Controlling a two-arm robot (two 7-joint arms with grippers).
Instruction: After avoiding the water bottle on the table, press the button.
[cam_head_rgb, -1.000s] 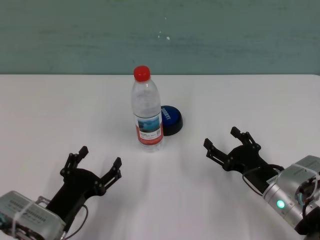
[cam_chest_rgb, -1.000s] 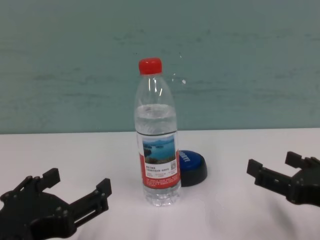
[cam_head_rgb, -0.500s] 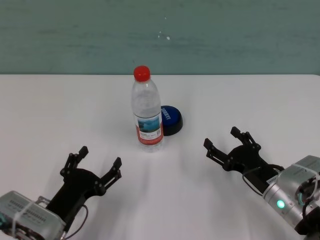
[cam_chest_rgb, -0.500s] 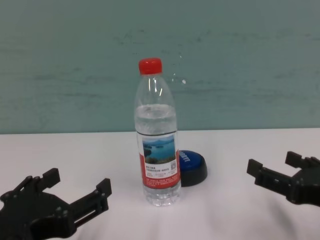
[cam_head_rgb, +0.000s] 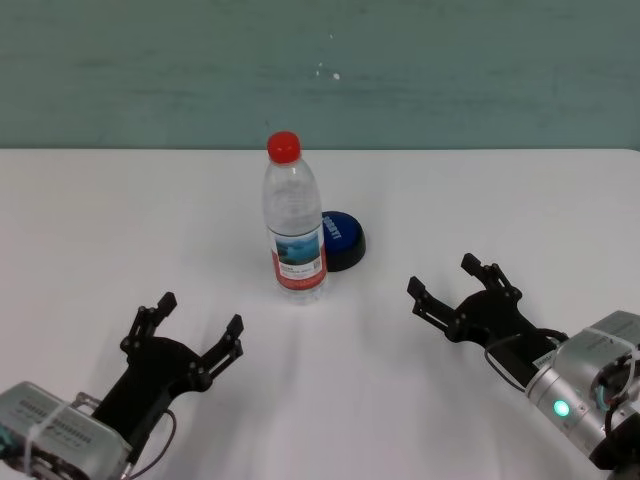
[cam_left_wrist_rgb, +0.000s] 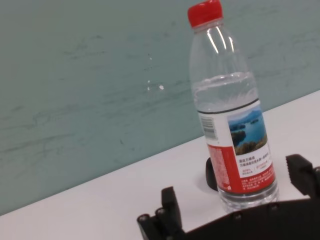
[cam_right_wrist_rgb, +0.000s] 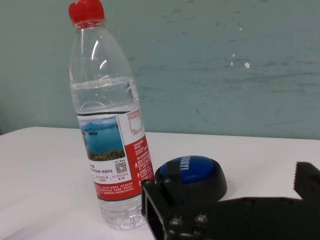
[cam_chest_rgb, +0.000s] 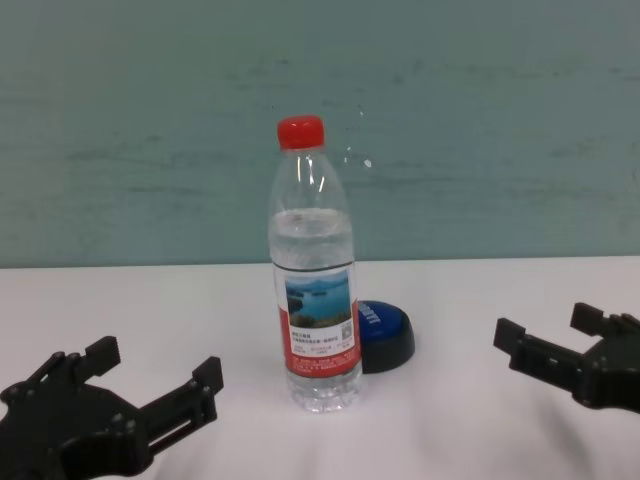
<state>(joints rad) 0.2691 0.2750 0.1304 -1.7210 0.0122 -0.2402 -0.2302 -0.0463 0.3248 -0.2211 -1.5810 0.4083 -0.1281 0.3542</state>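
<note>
Water bottle: the water bottle (cam_head_rgb: 294, 222) stands upright near the middle of the table (cam_head_rgb: 480, 200), red cap on top, its red-and-white label with the lake photo facing the robot. It is partly filled with clear water; the level sits above the label.

Button: the button (cam_head_rgb: 341, 238) — a low blue dome on a black base — rests on the table just behind the bottle and to its right. In the chest view the bottle (cam_chest_rgb: 313, 285) hides the button's (cam_chest_rgb: 385, 330) left part; whether the two touch I cannot tell.

Left gripper: the left gripper (cam_head_rgb: 197, 334) sits low over the near left part of the table, its two black fingers spread apart with nothing between them. It points toward the bottle from the front-left and is well apart from it. Its wrist view shows the bottle (cam_left_wrist_rgb: 233, 115) straight ahead, with only a dark sliver of the button (cam_left_wrist_rgb: 210, 175) showing past the bottle's base.

Right gripper: the right gripper (cam_head_rgb: 445, 279) is over the near right part of the table, fingers likewise parted and gripping nothing — aimed toward the button and apart from it. Its wrist view shows the blue dome (cam_right_wrist_rgb: 192, 174) in plain sight beside the bottle (cam_right_wrist_rgb: 107, 125), with small white lettering on the dome's top.

Table: plain white, meeting a teal wall (cam_head_rgb: 150, 70) at the far edge.
</note>
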